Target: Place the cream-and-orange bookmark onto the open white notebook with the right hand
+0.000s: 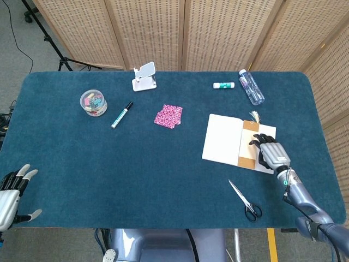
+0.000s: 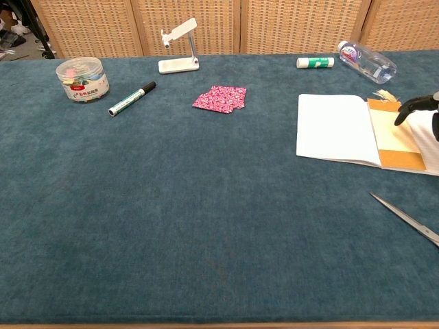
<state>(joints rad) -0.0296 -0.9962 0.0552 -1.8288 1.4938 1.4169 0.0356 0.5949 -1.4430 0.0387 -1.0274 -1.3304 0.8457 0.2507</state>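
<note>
The open white notebook [image 1: 224,138] [image 2: 336,129] lies at the table's right. The cream-and-orange bookmark [image 1: 250,143] [image 2: 392,134] lies flat along its right page, tassel at the far end. My right hand [image 1: 272,153] [image 2: 424,116] rests with its fingertips on the bookmark, fingers curled and holding nothing. Only its fingertips show at the chest view's right edge. My left hand [image 1: 12,192] rests open off the table's near left corner, seen in the head view only.
Scissors [image 1: 244,200] [image 2: 409,218] lie near the front edge, below the notebook. A water bottle [image 1: 251,87], glue stick [image 1: 223,84], pink patterned cloth [image 1: 168,116], marker [image 1: 121,114], plastic jar [image 1: 93,102] and white phone stand [image 1: 144,76] sit further back.
</note>
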